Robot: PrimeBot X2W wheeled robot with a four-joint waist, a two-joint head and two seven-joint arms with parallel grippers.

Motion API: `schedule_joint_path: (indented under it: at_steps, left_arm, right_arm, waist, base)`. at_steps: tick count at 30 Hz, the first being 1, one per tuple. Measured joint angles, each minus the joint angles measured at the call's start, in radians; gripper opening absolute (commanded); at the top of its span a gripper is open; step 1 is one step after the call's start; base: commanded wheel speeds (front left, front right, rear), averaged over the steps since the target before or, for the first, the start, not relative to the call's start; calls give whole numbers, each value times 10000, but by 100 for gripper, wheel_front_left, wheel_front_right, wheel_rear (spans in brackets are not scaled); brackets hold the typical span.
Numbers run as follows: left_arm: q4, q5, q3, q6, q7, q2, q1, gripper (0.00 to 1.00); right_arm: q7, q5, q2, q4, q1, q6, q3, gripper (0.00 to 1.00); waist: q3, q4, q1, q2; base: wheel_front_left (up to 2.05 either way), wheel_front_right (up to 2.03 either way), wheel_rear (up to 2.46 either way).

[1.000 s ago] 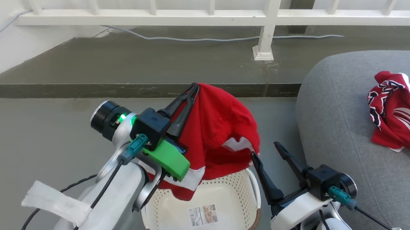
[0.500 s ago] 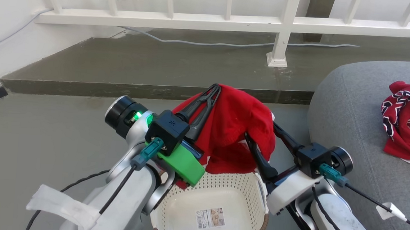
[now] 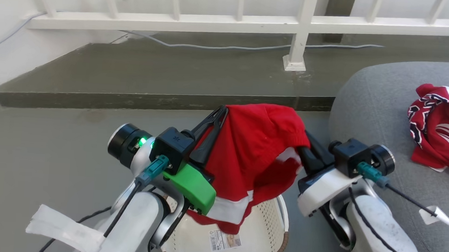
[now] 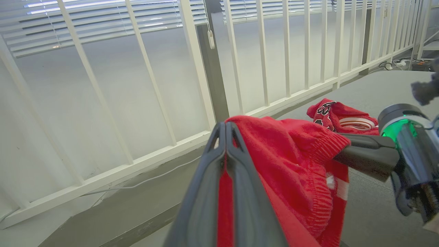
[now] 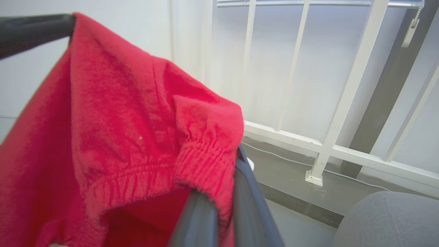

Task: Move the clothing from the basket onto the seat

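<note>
**Item:** red garment (image 3: 258, 144), a soft fuzzy knit with a white stripe (image 3: 230, 211) near the hem and a gathered elastic band (image 5: 199, 161) along one edge.

**Location:** you have it in the air, strung between both grippers. Its lower hem hangs over the opening of the basket (image 3: 271, 220), partly covering the label (image 3: 224, 240) on the basket floor. The sofa (image 3: 372, 108) stands just to your right, with a second garment (image 3: 441, 129) lying crumpled on its cushion.

**Holds:**
- Left gripper (image 3: 221, 112): fingers pressed flat together, with a fold of red cloth pinched along their length.
- Right gripper (image 5: 235, 171): fingers likewise closed, nipping the elastic band at the far corner of the cloth.

**Handling:**
- It looks light and limp, with no stiffness at all, so expect it to sag between your two holds and swing when you turn.
- It is not fragile, and the fuzzy surface should grip the fingers rather than slide.
- The loose hem may catch on the basket rim, so judge it clear before you travel sideways.

**Where to take hold:** the elastic band is the best purchase because it is thick and bunched. A single thin layer would be the poorest. Your two-point hold along the top edge looks sound for carrying.

**Remaining:** likely one carry to the right and a release over the bare grey cushion. No other clothing shows in the basket, though the hanging cloth hides part of its floor.
</note>
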Motion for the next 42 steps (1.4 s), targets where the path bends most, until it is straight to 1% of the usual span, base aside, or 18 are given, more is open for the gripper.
schedule_joint_path:
  at_steps: [1,2,6,9,12,17,19,23,25,32,33,39,42]
  left_arm:
    - [10,-44,4,44,13,0,65,93]
    - [8,-100,21,50,17,-2,131,100]
    - [0,-257,79,52,15,-12,292,100]
    - [-2,-458,65,52,15,-19,419,100]
    - [-25,-606,-23,50,15,-52,571,100]
    - [-79,-652,-259,21,0,-82,685,100]
    - [-102,-652,-408,-54,-2,-94,749,100]
    - [-105,-650,-625,-69,-15,-125,849,100]
    - [-105,-650,-729,-146,-38,-132,857,100]
    - [-109,-652,-936,-196,-46,-155,873,100]
    - [-109,-654,-1003,-213,-46,-163,892,100]
    - [-109,-677,-1126,-244,-46,-173,904,100]
    - [-115,-677,-1363,-376,-29,-174,904,100]
  right_arm:
    - [-2,0,-31,-19,-72,-2,-48,0]
    - [-4,0,-65,-40,-133,-2,-105,0]
    - [-88,-10,-282,-205,-398,-13,-360,0]
    - [-92,-23,-445,-397,-609,-113,-568,0]
    - [-111,-29,-608,-642,-796,-117,-736,0]
    - [-136,-63,-928,-1041,-961,-370,-1099,0]
    - [-136,-84,-1085,-1156,-1031,-403,-1279,0]
    - [-132,-86,-1392,-1415,-1133,-523,-1570,0]
    - [-115,-88,-1499,-1555,-1184,-533,-1659,0]
    - [23,-104,-1733,-2100,-1509,-531,-1847,0]
    - [54,-104,-1774,-2236,-1513,-531,-1854,0]
    - [209,-98,-1887,-2585,-1560,-527,-1956,0]
    - [293,-58,-2006,-2780,-1571,-533,-2184,0]
  waist:
    - [2,-58,0,0]
    - [4,-120,0,0]
    - [14,-392,0,0]
    - [23,-626,0,0]
    - [36,-876,0,0]
    - [78,-1334,0,0]
    - [103,-1537,0,0]
    - [169,-1968,0,0]
    - [206,-2195,0,0]
    - [355,-3062,0,0]
    - [403,-3321,0,0]
    - [581,-4138,0,0]
    - [697,-4541,0,0]
  base:
    - [0,0,0]
    - [0,0,0]
    - [0,0,0]
    - [0,0,0]
    - [0,0,0]
    - [0,0,0]
    - [0,0,0]
    - [0,0,0]
    - [0,0,0]
    - [0,0,0]
    - [0,0,0]
    - [0,0,0]
    - [0,0,0]
